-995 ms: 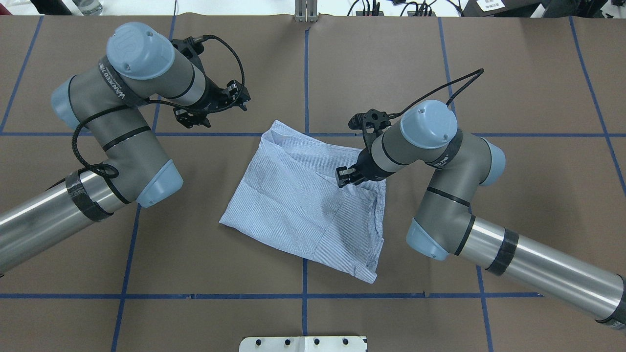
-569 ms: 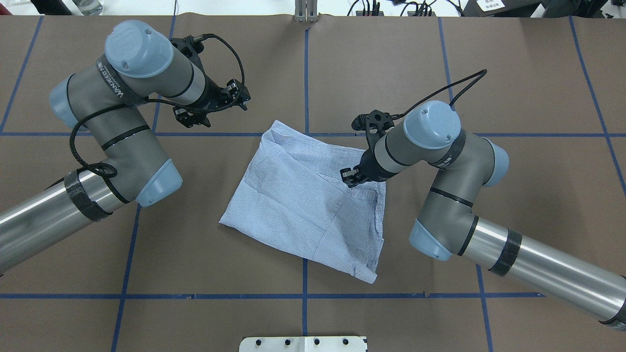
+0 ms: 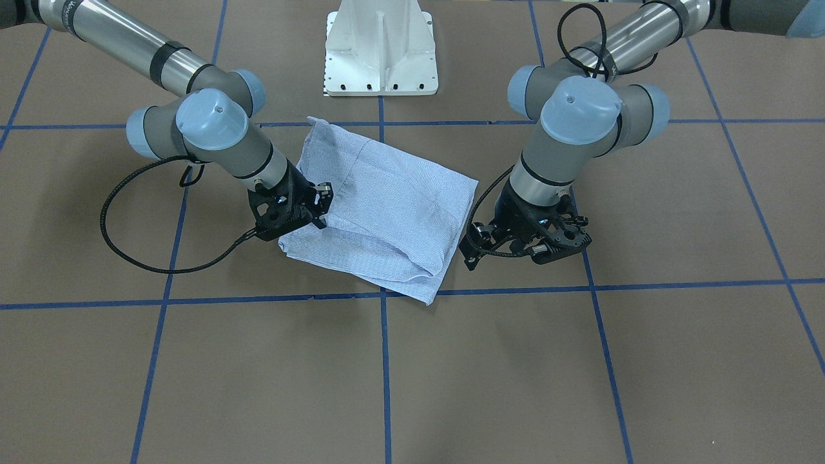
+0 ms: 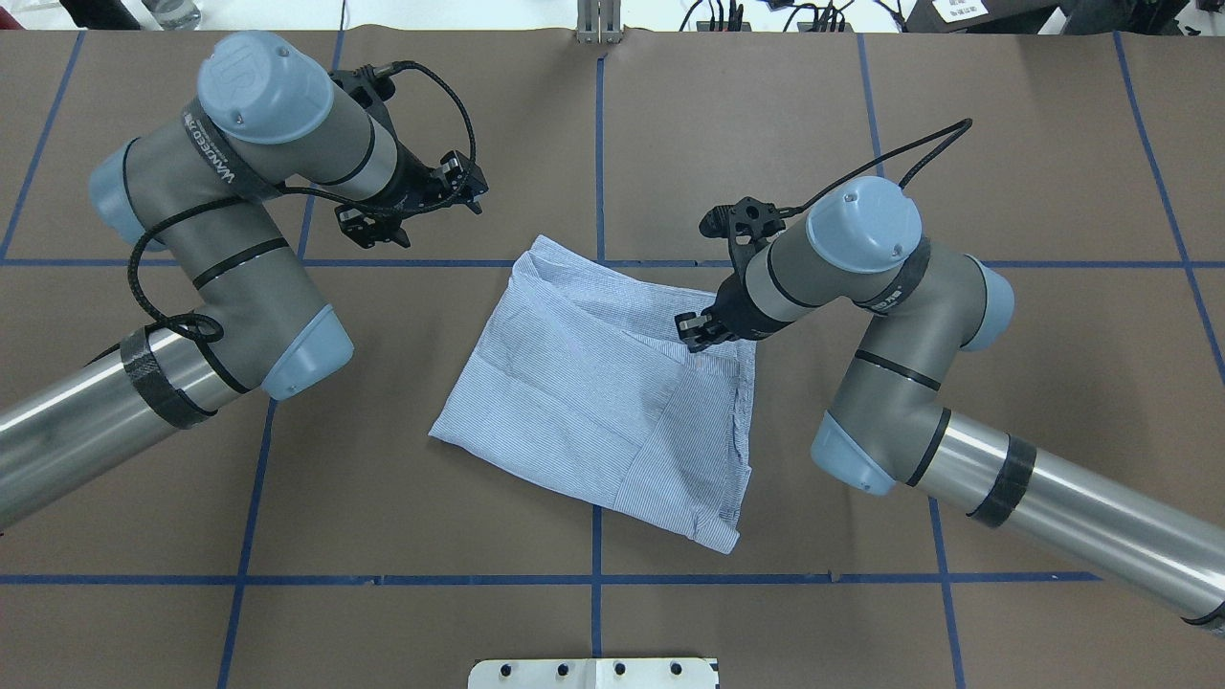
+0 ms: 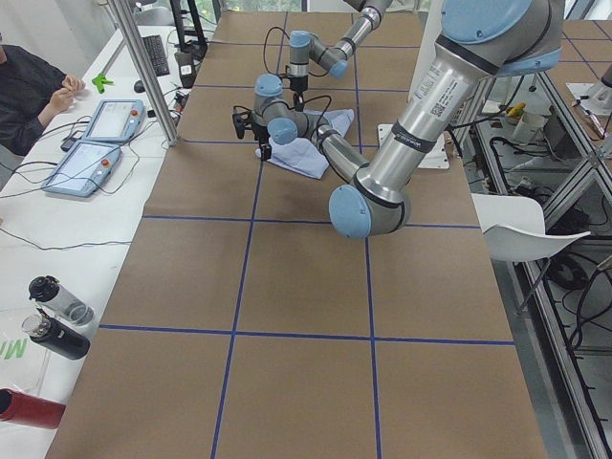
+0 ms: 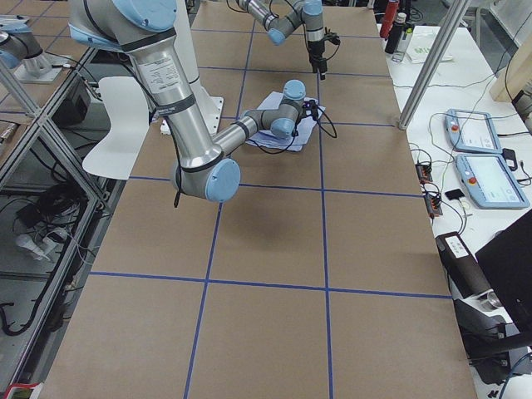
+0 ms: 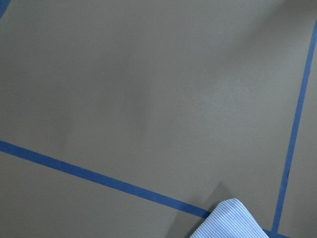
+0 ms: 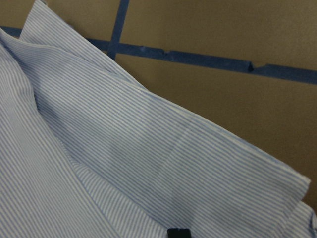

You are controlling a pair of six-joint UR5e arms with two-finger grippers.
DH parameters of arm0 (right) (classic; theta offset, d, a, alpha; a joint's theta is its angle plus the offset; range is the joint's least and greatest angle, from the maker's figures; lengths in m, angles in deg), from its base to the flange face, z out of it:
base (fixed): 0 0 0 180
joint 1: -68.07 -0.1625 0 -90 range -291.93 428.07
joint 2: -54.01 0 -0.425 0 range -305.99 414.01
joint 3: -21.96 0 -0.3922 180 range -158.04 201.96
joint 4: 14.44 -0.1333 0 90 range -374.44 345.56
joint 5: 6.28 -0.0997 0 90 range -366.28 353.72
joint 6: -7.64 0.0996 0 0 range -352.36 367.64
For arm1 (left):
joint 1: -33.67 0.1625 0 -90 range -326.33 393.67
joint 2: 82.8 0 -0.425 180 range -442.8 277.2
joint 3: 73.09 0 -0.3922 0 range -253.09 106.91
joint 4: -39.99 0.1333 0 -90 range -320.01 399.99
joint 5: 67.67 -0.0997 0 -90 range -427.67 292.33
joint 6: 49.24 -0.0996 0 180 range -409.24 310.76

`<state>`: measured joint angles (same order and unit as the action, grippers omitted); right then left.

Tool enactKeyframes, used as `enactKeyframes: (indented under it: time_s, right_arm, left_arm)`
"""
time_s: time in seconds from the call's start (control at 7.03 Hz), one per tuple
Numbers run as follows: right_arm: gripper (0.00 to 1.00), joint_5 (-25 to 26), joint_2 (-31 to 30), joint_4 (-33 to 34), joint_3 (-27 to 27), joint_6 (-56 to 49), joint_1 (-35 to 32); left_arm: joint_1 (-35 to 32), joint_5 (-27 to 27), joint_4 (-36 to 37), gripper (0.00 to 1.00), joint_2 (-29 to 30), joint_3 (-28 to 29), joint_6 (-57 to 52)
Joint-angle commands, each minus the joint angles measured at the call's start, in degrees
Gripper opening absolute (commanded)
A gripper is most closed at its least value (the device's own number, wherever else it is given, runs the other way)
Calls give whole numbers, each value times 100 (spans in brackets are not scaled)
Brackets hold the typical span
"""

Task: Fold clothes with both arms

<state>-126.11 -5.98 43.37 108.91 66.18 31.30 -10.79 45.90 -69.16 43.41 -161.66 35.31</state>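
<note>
Brown paper [image 4: 861,144] gridded with blue tape [image 4: 598,144] covers the table. All places below are read off the overhead view.

**Item.** The striped shirt [image 4: 574,383] lies at table centre as a compact, slightly skewed folded packet, its corners toward 12, 3, 5 and 8 o'clock. It sits flat on the paper except where the right gripper seems to pinch its edge.

**Tools.**
- The right gripper [image 4: 695,331] hangs over the packet's edge at about 2 o'clock. In the front-facing view its jaws are shut and seem to pinch the cloth. The right wrist view shows one fingertip [image 8: 178,232] at the stripes.
- The left gripper [image 4: 413,203] is clear of the cloth, between 10 and 11 o'clock, with its jaws spread wide and empty. Its wrist camera sees bare paper and only a corner of the shirt.

**Change noted.**
- Over the last second the right gripper has closed its jaws and stayed close to the packet's edge.
- The left gripper has hardly moved.
- The shirt's outline has not altered.

**Finding.** The right gripper appears to be pinching the shirt's edge, and the left one stays open and still. I judge this fold laid but not yet let go. What remains is either a further fold or squaring of the skewed packet.
</note>
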Motion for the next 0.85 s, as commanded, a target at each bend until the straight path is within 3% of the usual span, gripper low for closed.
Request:
enactKeyframes:
  time_s: [0.0, 0.28, 0.43, 0.57, 0.71]
  right_arm:
    - [0, -112, -13, 28, -81, -9, -339]
    - [0, -24, 13, 55, -214, -9, -305]
    - [24, -23, 31, 55, -231, 8, -296]
    - [99, -23, 22, 46, -205, 17, -357]
    - [100, -93, -4, 72, -205, 8, -558]
  left_arm:
    - [-2, 8, 8, 99, 9, -2, 0]
    - [-10, 8, 8, 99, 17, -2, 9]
    - [-19, 8, 8, 99, 17, -2, 9]
    - [-28, -1, 8, 99, 9, -28, 9]
    - [-63, -18, -1, 99, -17, -159, -8]
